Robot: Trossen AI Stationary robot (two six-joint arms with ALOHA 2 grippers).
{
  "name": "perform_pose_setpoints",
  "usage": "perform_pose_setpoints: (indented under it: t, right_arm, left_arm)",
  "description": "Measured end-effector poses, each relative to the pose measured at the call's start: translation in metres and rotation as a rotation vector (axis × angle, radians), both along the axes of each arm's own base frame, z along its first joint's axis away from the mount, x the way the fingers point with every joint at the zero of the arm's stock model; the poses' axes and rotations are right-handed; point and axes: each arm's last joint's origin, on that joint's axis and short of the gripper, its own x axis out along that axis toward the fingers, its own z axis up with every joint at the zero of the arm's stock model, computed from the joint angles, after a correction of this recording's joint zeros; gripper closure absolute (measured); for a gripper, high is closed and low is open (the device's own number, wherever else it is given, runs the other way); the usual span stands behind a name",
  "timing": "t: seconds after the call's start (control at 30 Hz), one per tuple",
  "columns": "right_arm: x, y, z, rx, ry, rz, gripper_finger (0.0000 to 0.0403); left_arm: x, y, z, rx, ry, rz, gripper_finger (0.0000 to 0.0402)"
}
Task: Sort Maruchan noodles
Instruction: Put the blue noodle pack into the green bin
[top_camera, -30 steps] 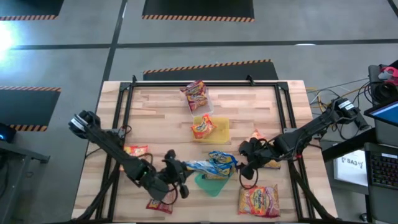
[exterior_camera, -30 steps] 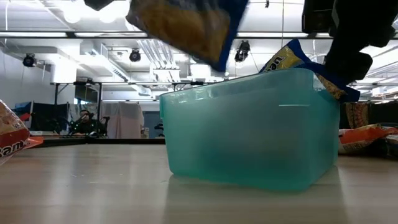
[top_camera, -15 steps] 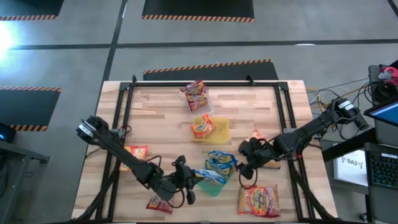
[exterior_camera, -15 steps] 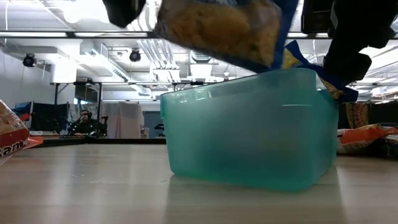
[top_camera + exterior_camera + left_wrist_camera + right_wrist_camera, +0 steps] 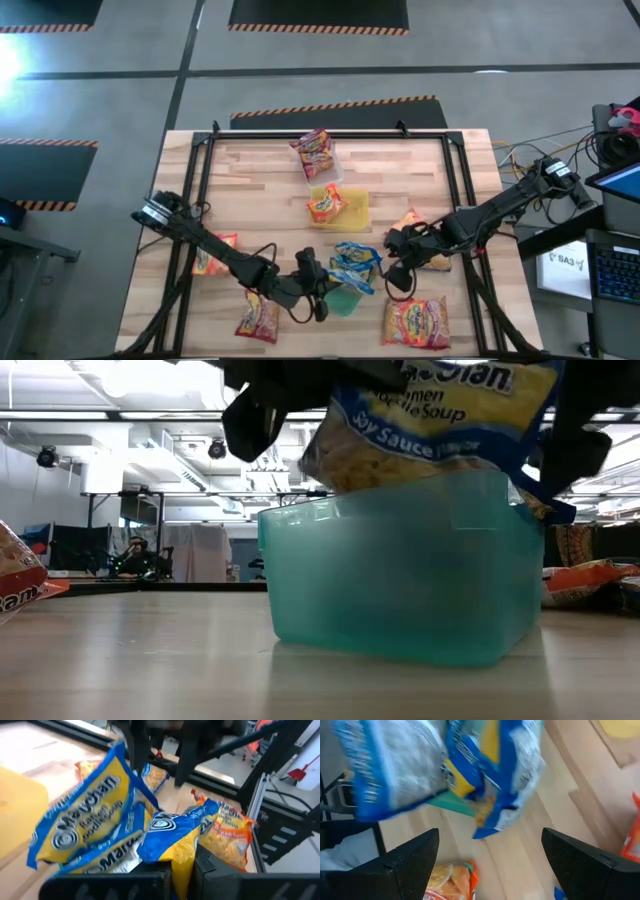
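From above, the left gripper point(image 5: 322, 285) pinches a blue packet point(image 5: 352, 281) over the green tray point(image 5: 345, 297), the right gripper point(image 5: 392, 262) spread empty just beside it; level with the worktop point(image 5: 150, 660), that packet hangs at the tray's rim.

Bright, even overhead lighting with soft shadows; both wrist views are motion-blurred, and ceiling lamps point(image 5: 120, 380) glare.
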Motion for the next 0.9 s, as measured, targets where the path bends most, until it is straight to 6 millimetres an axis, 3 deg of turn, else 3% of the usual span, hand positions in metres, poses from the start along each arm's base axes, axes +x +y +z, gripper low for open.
perform_pose_setpoints:
  t: [0.27,0.53,0.77,0.9]
  right_arm:
    - [0.012,0.004,0.034,-0.069,-0.140,0.074,0.0062]
    - [0.024,0.010,0.023,-0.108,-0.127,0.103,0.0062]
    - [0.025,0.012,0.021,-0.089,-0.118,0.125,0.0062]
    - [0.027,0.014,0.024,-0.071,-0.163,0.137,0.0062]
  left_arm:
    - [0.010,0.006,-0.020,-0.060,0.036,-0.020,0.0401]
    - [0.025,0.016,-0.042,-0.125,0.028,-0.061,0.0401]
    - [0.026,0.018,-0.040,-0.087,0.023,-0.073,0.0401]
    - [0.026,0.019,-0.040,-0.074,0.029,-0.058,0.0378]
